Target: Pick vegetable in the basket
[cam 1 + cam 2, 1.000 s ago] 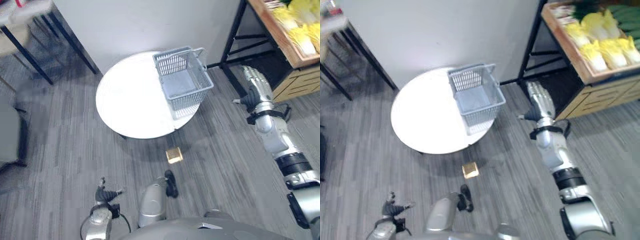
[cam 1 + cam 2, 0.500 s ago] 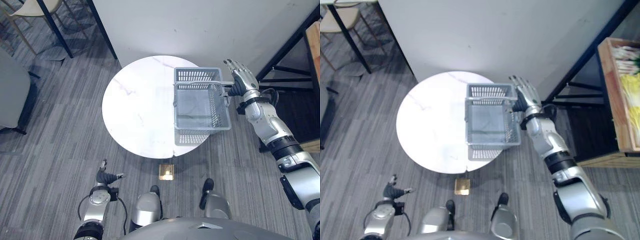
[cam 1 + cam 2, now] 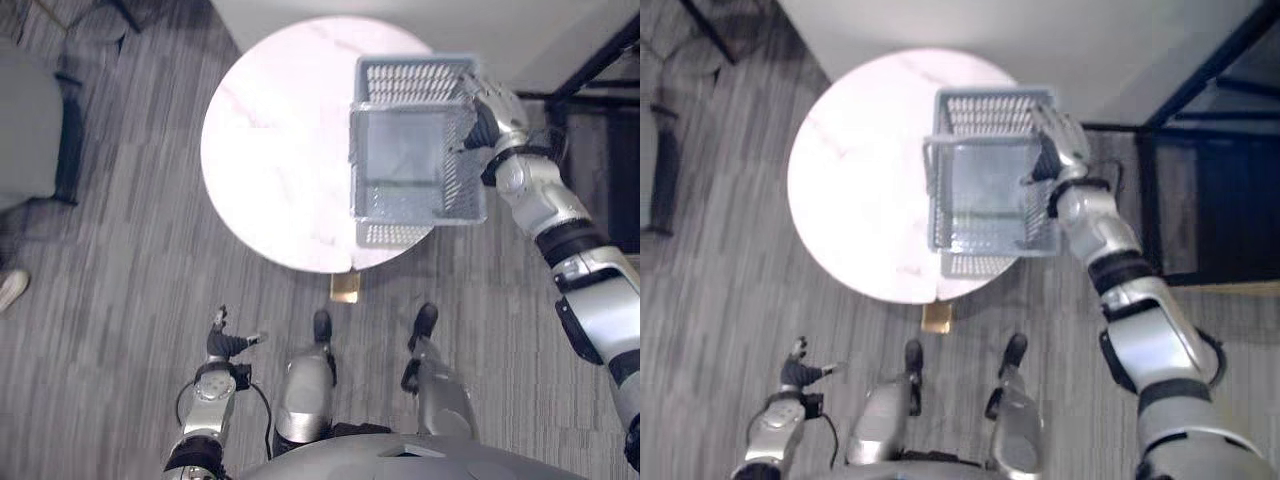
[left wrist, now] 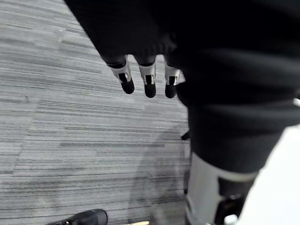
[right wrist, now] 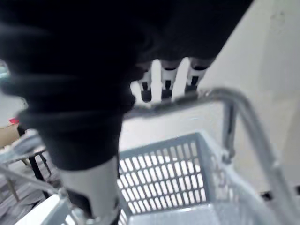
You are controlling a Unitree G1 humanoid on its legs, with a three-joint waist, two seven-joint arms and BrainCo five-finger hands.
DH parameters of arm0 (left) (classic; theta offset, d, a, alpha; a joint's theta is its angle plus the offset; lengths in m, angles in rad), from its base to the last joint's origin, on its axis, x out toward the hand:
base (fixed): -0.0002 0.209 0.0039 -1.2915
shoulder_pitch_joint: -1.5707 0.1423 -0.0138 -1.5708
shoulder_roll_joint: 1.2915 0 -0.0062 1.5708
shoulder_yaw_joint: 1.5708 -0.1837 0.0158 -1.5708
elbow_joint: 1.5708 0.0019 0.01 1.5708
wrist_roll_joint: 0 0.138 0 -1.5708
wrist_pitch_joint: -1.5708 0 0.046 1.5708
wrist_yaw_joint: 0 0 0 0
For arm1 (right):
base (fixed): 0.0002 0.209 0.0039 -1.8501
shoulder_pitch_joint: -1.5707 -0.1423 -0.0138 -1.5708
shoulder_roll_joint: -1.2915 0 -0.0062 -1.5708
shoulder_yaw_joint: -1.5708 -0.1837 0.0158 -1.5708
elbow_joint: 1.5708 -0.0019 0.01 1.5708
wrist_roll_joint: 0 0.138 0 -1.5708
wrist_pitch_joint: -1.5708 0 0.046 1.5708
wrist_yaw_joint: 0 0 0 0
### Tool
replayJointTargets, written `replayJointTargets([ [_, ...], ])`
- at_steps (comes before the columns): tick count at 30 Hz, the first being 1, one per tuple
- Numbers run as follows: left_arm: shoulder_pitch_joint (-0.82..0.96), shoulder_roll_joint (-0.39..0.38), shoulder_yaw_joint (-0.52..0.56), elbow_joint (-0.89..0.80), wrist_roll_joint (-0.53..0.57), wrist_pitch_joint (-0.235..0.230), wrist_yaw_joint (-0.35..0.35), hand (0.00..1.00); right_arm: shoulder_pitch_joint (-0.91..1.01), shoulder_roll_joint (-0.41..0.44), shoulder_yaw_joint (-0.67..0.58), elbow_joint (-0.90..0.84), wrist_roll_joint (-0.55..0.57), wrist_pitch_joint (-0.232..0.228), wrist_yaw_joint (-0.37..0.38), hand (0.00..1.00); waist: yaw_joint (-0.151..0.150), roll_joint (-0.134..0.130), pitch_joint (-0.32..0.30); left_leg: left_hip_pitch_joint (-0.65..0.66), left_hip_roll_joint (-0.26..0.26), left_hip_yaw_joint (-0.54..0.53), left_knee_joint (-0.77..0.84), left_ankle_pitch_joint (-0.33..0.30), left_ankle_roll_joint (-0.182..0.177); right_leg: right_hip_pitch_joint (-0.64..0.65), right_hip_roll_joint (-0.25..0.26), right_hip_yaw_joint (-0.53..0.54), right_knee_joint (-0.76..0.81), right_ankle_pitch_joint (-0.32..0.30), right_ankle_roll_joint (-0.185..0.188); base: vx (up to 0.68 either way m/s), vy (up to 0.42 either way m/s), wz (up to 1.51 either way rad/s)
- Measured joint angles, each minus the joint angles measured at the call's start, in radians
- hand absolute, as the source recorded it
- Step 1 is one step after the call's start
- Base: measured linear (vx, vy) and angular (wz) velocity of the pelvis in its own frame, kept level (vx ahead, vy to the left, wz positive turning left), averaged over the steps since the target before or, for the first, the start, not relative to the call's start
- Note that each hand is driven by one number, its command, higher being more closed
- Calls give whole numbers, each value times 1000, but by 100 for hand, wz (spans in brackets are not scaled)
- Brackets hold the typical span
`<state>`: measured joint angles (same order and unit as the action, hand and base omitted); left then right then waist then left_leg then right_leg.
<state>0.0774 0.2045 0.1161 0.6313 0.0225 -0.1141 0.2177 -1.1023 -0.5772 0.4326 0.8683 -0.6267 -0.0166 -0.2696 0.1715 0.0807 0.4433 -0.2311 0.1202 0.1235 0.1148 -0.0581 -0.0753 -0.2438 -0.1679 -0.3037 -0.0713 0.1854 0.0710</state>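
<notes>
Right hand (image 3: 492, 105) at the grey basket (image 3: 395, 235), upper right.
Its fingers (image 5: 166, 84) lie straight over the handle (image 5: 187, 101); left hand (image 3: 225, 345) hangs relaxed, lower left.

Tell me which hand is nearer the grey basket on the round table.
Right. The right hand is at the right rim of the basket, by its handle. The left hand hangs low over the carpet floor, well short of the table.
</notes>
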Motion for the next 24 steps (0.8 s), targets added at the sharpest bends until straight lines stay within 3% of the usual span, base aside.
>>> replayJointTargets([
  [5, -18, 3, -45, -30, -51, -27, 24, 0, -99, -84, 20, 74, -6, 11, -35, 100, 15, 30, 18, -88, -24, -62, 11, 24, 9, -47, -24, -42, 8, 12, 13, -52, 37, 34],
  [12, -70, 2, -104, -27, -69, -37, 23, 0, -148, -160, 24, 143, -3, 7, -45, 100, 10, 73, 36, -133, -51, -113, 32, 36, 17, -66, -55, -84, 47, 12, 17, -42, 49, 23],
  [17, -70, -1, -119, -28, -77, -32, 6, 0, -74, -178, -71, 148, 28, 7, -16, 100, 6, 72, 38, -117, -56, -131, 26, 55, 17, -40, -60, -99, 54, 10, 18, -33, 27, 16],
  [20, -65, -1, -130, -28, -73, -21, -19, 0, 63, -161, -156, 81, 37, 7, 3, 100, -3, 55, 44, -53, -54, -117, 23, 52, 19, 16, -60, -91, 55, 7, 19, 6, 23, -10],
  [23, -42, 3, -134, -26, -59, -4, -38, 0, 265, -50, -217, -72, 72, 7, 13, 100, -35, -23, 19, 10, -44, -29, 27, 22, 19, 24, -51, -10, 55, 7, 19, 45, 37, -78],
  [24, -40, 3, -140, -22, -30, 2, -50, 0, 361, 5, -248, -136, 103, 7, 23, 100, -60, -58, 1, 32, -37, 12, 34, 6, 20, 23, -45, 30, 54, 7, 18, 63, 15, -111],
])
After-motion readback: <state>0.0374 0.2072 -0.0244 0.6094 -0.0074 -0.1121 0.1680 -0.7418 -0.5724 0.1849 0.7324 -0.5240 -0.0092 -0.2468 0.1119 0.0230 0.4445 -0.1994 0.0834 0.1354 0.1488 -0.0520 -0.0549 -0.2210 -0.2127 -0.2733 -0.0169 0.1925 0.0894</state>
